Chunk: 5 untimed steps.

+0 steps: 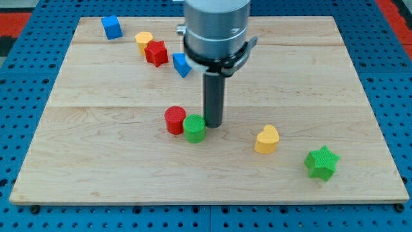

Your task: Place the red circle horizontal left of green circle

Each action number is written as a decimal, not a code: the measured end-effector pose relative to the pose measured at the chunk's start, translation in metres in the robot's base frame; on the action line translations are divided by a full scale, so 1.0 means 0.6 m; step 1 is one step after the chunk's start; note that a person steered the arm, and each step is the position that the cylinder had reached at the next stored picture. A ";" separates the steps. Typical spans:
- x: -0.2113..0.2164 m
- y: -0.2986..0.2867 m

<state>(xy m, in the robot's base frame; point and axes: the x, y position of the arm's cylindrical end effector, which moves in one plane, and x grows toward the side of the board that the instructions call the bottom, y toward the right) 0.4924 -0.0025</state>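
My tip (213,124) rests at frame centre, touching the green circle (194,127) on its right edge. The red circle (174,120) sits just left of the green one, touching it and slightly higher. I have no hand (only a bare rod). A yellow heart (266,139) and a green star (321,162) lie lower right on the wooden tabletop (96,161); a red star (156,53), a yellow block (143,41) and two blue blocks (111,27) (181,64) lie upper left.
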 end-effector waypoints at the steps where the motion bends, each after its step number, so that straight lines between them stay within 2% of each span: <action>1: 0.023 -0.008; 4: -0.076 0.050; 5: -0.076 0.050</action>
<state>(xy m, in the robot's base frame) 0.4467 0.0275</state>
